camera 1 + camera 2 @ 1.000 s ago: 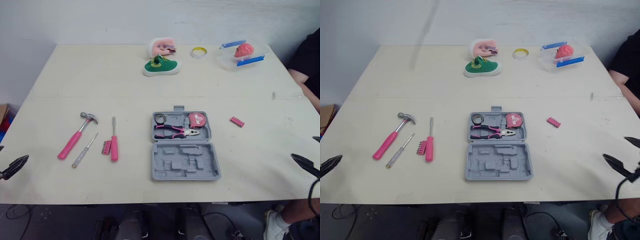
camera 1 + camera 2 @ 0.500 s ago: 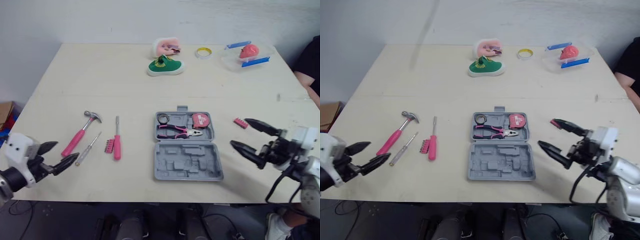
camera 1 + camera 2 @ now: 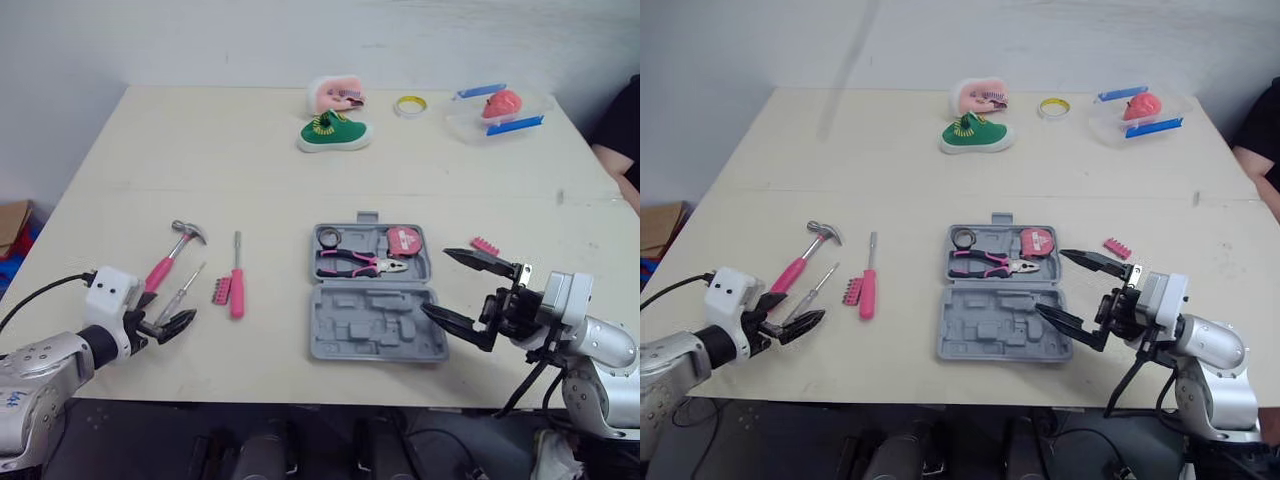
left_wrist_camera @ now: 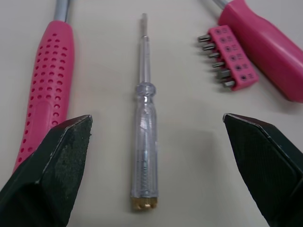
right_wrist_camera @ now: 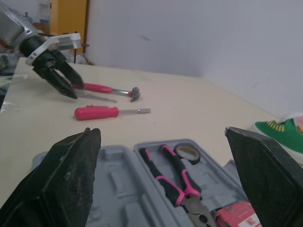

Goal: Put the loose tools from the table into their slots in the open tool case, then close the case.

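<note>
The grey tool case (image 3: 375, 335) lies open at the table's middle, with pink-handled pliers (image 3: 360, 265), a pink tape measure (image 3: 403, 240) and a small tape roll (image 3: 327, 237) in its far half. To its left lie a pink-handled hammer (image 3: 165, 265), a clear screwdriver (image 4: 144, 142), a pink bit holder (image 3: 219, 291) and a pink screwdriver (image 3: 237, 290). A second pink bit holder (image 3: 485, 245) lies right of the case. My left gripper (image 3: 163, 312) is open, its fingers either side of the clear screwdriver's handle end. My right gripper (image 3: 436, 282) is open at the case's right edge.
Along the far edge stand a green shoe (image 3: 333, 132), a pink object (image 3: 332, 94), a yellow tape roll (image 3: 407, 104) and a clear container (image 3: 497, 110) holding something red. A person's arm (image 3: 622, 150) shows at the right edge.
My left gripper has moved right, up to the clear screwdriver. My right gripper has moved left, from beside the second bit holder to the case's right edge.
</note>
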